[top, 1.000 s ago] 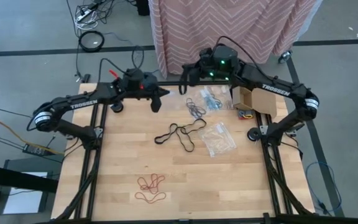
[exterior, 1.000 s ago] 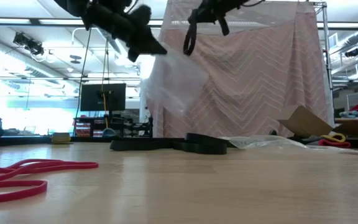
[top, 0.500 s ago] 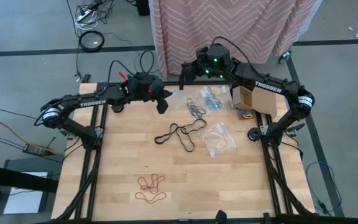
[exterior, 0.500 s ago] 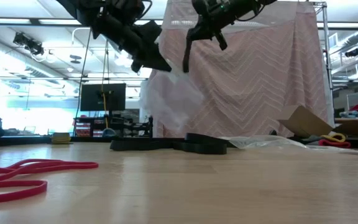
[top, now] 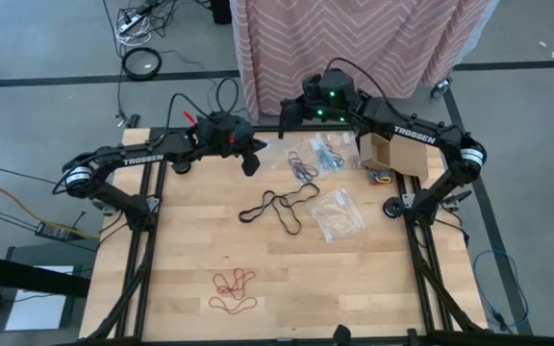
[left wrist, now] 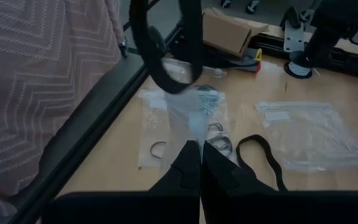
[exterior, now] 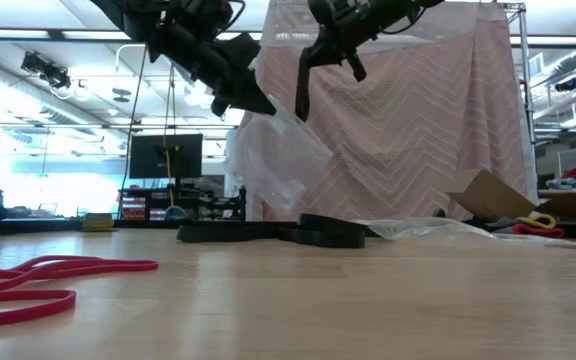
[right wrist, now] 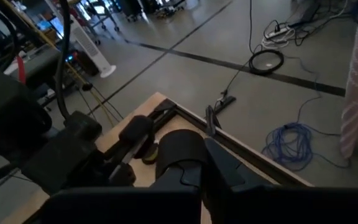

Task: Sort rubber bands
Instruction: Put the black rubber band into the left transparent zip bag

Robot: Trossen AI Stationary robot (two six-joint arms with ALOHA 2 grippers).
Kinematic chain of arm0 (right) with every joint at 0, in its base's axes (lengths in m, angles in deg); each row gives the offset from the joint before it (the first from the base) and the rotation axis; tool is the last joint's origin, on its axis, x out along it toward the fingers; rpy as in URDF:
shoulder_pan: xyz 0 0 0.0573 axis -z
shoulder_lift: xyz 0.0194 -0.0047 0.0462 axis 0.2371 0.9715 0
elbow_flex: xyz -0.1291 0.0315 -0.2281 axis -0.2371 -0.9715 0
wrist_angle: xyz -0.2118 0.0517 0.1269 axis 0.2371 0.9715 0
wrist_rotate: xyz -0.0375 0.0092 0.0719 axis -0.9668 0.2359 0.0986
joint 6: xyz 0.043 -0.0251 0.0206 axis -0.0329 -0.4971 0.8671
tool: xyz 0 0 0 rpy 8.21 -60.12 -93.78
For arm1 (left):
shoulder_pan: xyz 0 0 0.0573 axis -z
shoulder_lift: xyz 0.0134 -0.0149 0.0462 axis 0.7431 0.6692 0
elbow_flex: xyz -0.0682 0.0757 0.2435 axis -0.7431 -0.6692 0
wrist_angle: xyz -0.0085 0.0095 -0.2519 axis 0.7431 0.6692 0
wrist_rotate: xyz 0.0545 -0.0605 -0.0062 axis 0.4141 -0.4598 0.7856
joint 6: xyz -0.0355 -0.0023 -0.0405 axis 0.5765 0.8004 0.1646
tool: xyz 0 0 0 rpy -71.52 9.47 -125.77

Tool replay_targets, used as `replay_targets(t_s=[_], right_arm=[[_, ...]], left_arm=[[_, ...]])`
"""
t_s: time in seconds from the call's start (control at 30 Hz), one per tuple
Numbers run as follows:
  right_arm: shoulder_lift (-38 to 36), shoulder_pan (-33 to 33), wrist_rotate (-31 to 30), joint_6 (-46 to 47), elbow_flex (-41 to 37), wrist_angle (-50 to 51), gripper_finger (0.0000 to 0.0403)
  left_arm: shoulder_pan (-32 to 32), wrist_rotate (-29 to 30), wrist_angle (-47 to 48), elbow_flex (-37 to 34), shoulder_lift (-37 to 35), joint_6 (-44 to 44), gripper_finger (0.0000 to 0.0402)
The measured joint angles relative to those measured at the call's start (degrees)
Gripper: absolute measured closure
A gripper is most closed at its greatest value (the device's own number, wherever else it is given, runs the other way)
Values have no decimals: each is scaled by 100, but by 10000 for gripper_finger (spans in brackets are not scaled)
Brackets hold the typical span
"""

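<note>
Your left hand [top: 249, 163] pinches a clear bag [exterior: 273, 150] above the desk [top: 354, 279] at eleven o'clock; right hand [top: 284, 119], fingers together, hovers at twelve.

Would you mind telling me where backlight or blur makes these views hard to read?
Low view: bright ceiling lights and windows silhouette both arms; the red rubber bands up close look soft. Left wrist view: the left gripper is a dark mass against the well-lit table. High view: evenly lit, faint shadows.

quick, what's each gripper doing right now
Left gripper: shut on a clear plastic bag, held up.
Right gripper: shut, holding nothing.
</note>
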Motion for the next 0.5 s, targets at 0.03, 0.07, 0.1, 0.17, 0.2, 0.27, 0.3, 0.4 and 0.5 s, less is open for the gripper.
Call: replay_targets(t_s=[0.03,0.07,0.1,0.17,0.2,0.27,0.3,0.4,0.5], right_arm=[[0,-1,0,-2,0,37,403],[0,-1,0,-6,0,70,403],[0,-1,0,-21,0,101,403],[0,-2,0,-27,0,134,403],[0,-2,-1,-28,0,132,403],[0,-2,-4,-28,0,130,403],[0,-1,-4,-28,0,132,403],[0,-2,-50,-29,0,196,403],[0,0,-109,-52,0,387,403]], left_arm=[[0,-2,-5,0,0,-2,402],[0,-2,-16,0,0,0,402],[0,-5,-17,0,0,0,402],[0,-20,-17,0,0,0,402],[0,-21,-17,0,0,-2,402],[0,-25,-20,0,0,-1,402],[0,-53,-24,0,0,0,402],[0,-122,-75,0,0,-2,402],[0,-131,-96,0,0,0,402]])
